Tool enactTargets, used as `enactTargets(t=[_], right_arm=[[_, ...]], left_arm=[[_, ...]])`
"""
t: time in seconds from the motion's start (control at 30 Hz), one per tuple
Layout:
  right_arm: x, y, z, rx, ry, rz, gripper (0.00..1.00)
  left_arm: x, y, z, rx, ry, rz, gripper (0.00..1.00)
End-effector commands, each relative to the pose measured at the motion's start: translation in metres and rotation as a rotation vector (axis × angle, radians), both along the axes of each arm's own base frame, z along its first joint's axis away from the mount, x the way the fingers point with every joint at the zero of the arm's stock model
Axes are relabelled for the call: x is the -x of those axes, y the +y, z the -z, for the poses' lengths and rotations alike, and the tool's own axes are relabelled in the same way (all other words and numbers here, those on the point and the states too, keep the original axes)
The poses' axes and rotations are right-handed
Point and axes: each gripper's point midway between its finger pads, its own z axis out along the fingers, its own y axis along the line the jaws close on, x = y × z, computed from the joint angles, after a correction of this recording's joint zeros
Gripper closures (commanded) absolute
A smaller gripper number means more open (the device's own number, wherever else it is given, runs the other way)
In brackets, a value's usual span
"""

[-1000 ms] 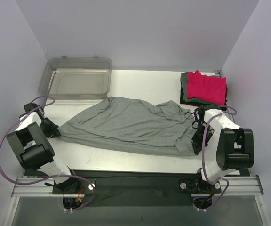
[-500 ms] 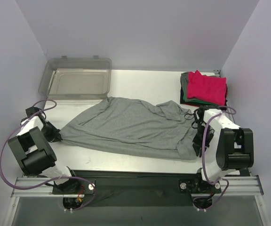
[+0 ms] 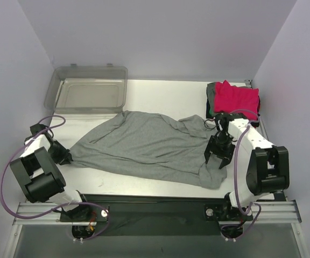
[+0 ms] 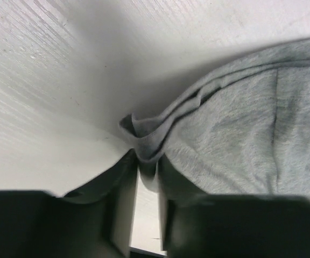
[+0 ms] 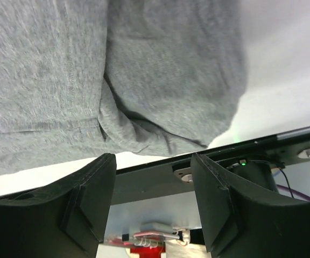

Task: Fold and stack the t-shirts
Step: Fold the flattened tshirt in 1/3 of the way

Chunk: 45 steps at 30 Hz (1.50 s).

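A large heather-grey t-shirt (image 3: 144, 145) lies spread and rumpled across the middle of the table. My left gripper (image 3: 63, 157) is at its left corner. In the left wrist view the jaws (image 4: 147, 164) stand a little apart with the bunched corner of the shirt (image 4: 241, 134) between the tips; I cannot tell whether they still pinch it. My right gripper (image 3: 218, 156) hovers open over the shirt's right end. The right wrist view shows nothing between its fingers (image 5: 152, 161), with the grey cloth (image 5: 144, 70) lying beyond them. Folded t-shirts (image 3: 234, 99) are stacked at the back right, a pink-red one on top.
A clear plastic bin (image 3: 87, 91) stands at the back left. Bare white table (image 3: 160, 99) shows between the bin and the stack. The black base rail (image 3: 160, 200) runs along the near edge, just below the shirt's right corner. Purple walls close in both sides.
My right gripper has opened, let go of the shirt's right corner and moved up and away from the near edge; the corner now lies on the table. The left jaws have parted slightly.
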Motion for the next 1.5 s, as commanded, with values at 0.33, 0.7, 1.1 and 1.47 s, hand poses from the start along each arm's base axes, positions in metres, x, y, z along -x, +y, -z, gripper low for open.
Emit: enactTargets(t=[0.33, 0.7, 1.1, 1.47], right_arm=[[0.051, 0.015, 0.038, -0.102, 0.205, -0.042, 0.48], [0.082, -0.004, 0.045, 0.007, 0.363, -0.006, 0.94], [0.101, -0.042, 0.019, 0.145, 0.399, 0.105, 1.0], [0.072, -0.036, -0.012, 0.182, 0.29, 0.002, 0.46]], left_arm=[[-0.02, 0.0, -0.054, -0.129, -0.133, 0.029, 0.33], [-0.062, -0.088, -0.042, -0.024, -0.245, 0.174, 0.29], [-0.059, -0.098, -0.014, 0.003, -0.19, 0.204, 0.29], [-0.061, -0.099, -0.021, -0.016, -0.214, 0.234, 0.29]])
